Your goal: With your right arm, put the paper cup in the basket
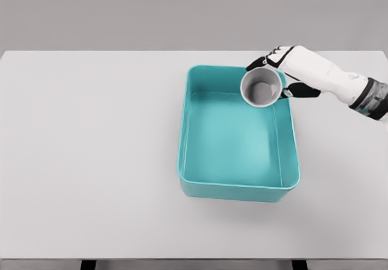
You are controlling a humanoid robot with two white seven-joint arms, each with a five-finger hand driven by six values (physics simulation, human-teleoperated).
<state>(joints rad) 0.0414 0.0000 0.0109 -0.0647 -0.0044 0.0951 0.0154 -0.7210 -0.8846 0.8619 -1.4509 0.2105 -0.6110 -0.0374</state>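
Head view shows the right hand (285, 73) wrapped around the paper cup (262, 87), over the far right corner of the teal basket (193, 130) (its floor looks bare). Cup mouth faces the camera; whether it touches the rim is unclear.

No readable text or labels appear on anything, seemingly.

Head view, single camera: mounted high on the robot's head, facing forward and steeply down onto the flat pale grey table (91, 161). Medium distance; the tabletop spans the full frame width, its far edge under a plain grey wall (151, 12), near edge along the bottom. No second view.
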